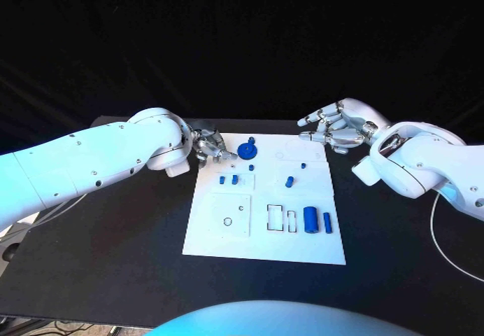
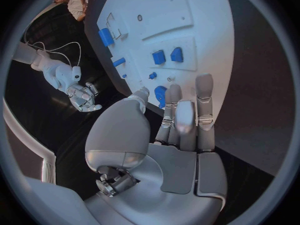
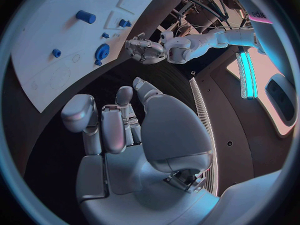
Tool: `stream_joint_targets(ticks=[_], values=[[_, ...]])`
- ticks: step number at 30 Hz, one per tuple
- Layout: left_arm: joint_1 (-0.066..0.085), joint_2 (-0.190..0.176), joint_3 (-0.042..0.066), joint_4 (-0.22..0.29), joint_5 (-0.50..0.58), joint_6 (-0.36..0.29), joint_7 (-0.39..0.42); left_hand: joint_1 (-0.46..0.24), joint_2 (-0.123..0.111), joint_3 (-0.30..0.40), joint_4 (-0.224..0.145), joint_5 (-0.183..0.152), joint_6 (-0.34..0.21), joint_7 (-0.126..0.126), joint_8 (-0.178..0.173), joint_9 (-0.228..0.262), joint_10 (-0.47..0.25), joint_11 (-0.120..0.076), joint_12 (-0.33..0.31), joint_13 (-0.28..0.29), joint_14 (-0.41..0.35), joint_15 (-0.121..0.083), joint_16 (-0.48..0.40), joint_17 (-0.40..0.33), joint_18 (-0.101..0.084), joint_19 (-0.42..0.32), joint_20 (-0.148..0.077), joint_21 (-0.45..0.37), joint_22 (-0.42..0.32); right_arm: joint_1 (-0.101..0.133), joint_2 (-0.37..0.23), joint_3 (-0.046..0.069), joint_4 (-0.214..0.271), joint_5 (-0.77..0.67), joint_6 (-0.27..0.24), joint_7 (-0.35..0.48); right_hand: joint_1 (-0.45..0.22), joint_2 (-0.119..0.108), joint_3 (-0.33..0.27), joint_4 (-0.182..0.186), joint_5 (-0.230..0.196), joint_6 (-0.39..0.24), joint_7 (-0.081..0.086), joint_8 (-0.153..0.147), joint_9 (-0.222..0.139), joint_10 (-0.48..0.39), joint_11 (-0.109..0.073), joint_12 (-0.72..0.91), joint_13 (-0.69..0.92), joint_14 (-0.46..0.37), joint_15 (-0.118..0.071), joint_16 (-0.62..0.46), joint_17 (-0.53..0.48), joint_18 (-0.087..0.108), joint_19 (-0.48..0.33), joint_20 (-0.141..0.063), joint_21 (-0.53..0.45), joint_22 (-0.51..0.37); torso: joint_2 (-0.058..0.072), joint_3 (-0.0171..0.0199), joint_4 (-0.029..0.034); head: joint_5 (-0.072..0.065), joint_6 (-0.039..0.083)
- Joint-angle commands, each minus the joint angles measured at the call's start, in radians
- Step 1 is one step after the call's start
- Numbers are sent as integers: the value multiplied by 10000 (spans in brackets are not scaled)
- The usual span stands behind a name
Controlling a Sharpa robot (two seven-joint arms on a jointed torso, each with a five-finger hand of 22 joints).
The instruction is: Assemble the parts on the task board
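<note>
The left hand (image 1: 209, 149), empty with fingers loosely apart, nears the blue gear (image 1: 248, 152) on the task board (image 1: 217, 234); next, grasp it. The right hand (image 1: 338, 126) hovers empty, fingers apart.

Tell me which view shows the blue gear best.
The head view: the gear sits unobstructed on the board, beside the left hand. The left wrist view hides it partly behind fingers; the right wrist view shows it small.

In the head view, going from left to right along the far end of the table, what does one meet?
Left hand → blue disc part on the task board → right hand.
</note>
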Motion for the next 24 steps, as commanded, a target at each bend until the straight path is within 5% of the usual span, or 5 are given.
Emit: stream_joint_targets(ticks=[1, 4, 7, 14, 24], values=[[5, 174, -96, -75, 401, -736, 2224, 1394, 13, 532, -658, 51, -261, 244, -491, -521, -763, 256, -886, -663, -1233, 203, -1789, -1702, 112, -445, 179, -745, -501, -8, 9, -1, 2, -19, 104, 53, -19, 88, 4, 77, 44, 50, 16, 40, 8, 24, -10, 14, -7, 370, 52, -66, -36, 63, -69, -17, -82, -31, -3, -6, 6, -21, 28], [-35, 348, -196, -154, -573, -1090, 2855, 2446, -160, 1161, -1236, 20, -64, 373, -1015, -1210, -797, 419, -1685, -1489, -1895, 305, -2669, -2572, 136, -633, 344, -1208, -797, -8, 15, -1, 2, -19, 106, 58, -19, 88, 4, 77, 44, 50, 16, 40, 8, 24, -10, 14, -7, 370, 52, -66, -36, 63, -69, -17, -82, -31, 3, -4, -5, -37, 49], [-147, 553, -267, -255, -2033, -1555, 3404, 3065, -640, 1734, -1857, -90, 650, 355, -1680, -2156, -356, 434, -2453, -2490, -2029, 309, -2702, -2829, 158, -670, 363, -1131, -682, -11, 27, -2, -3, -19, 115, 61, -16, 90, 6, 77, 52, 49, 15, 40, 8, 23, -11, 15, -7, 370, 52, -64, -31, 64, -71, -16, -84, -35, 18, -14, -25, -75, 75], [-331, 870, -352, -463, -3730, -1881, 3628, 2674, -890, 1794, -1922, -164, 1444, 304, -2404, -3235, 13, 430, -3466, -3815, -1752, 365, -2606, -3251, 206, -510, 397, -1030, -565, -16, 40, -5, 0, -19, 126, 63, -9, 95, 12, 76, 67, 47, 14, 41, 7, 26, -12, 22, -2, 373, 51, -57, -19, 63, -70, -16, -84, -33, 10, 2, -7, -103, 85], [-486, 1398, -459, -982, -4335, -1589, 3189, 2359, -809, 1474, -1797, -508, 1876, 223, -2963, -3985, 416, 374, -3851, -4632, -313, 293, -704, -1795, 203, 307, 352, -975, -615, -20, 58, -6, 3, -24, 131, 68, -3, 101, 18, 75, 87, 45, 13, 43, 7, 23, -14, 21, -6, 376, 51, -48, -5, 63, -69, -17, -85, -33, 13, -4, -20, -141, 83]])
